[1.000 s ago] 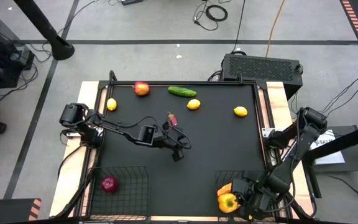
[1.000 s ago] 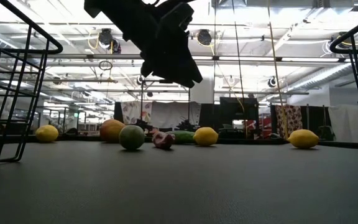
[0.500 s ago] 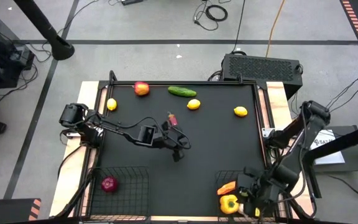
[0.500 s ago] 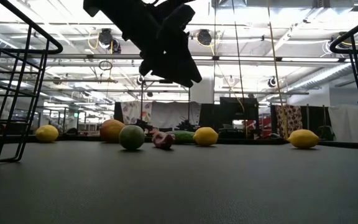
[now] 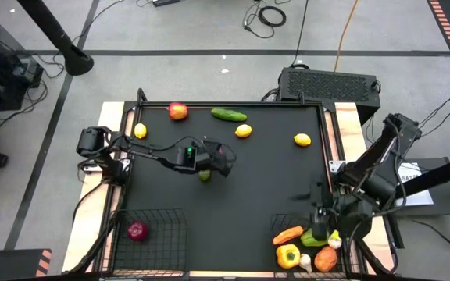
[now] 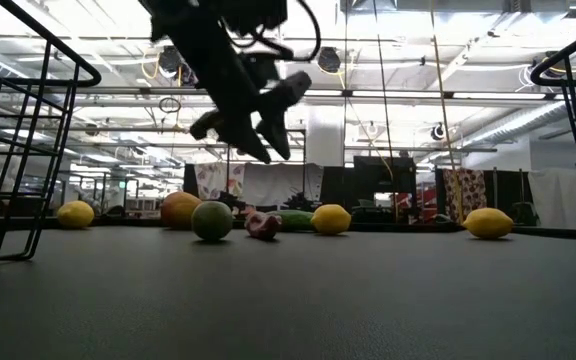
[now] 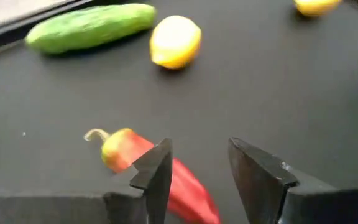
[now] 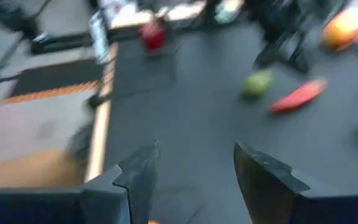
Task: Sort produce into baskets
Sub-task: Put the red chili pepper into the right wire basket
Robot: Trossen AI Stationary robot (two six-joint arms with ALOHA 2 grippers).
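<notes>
My left gripper (image 5: 221, 158) hangs open over the middle of the table, its fingers (image 7: 157, 171) above and on either side of the red chili (image 7: 135, 152), which lies on the mat. The green lime (image 5: 205, 175) lies just nearer. My right gripper (image 5: 319, 208) is open and empty above the far edge of the right basket (image 5: 276, 224). That basket holds a carrot (image 5: 287, 234), a yellow pepper (image 5: 287, 254), a green pepper (image 5: 313, 236) and garlic (image 5: 334, 238). The left basket (image 5: 148, 211) holds the purple onion (image 5: 137, 230).
A red apple (image 5: 178, 111), a cucumber (image 5: 229, 115) and three lemons (image 5: 140, 131) (image 5: 243, 130) (image 5: 302, 140) lie along the far part of the mat. A black grilled box (image 5: 330, 82) stands beyond the far right corner. Bare mat lies between the baskets.
My left gripper has gone toward the table's far edge, off the lime and over the chili, and turned. My right gripper has risen out of the right basket and gone toward the far edge, uncovering the produce that lies in it.
</notes>
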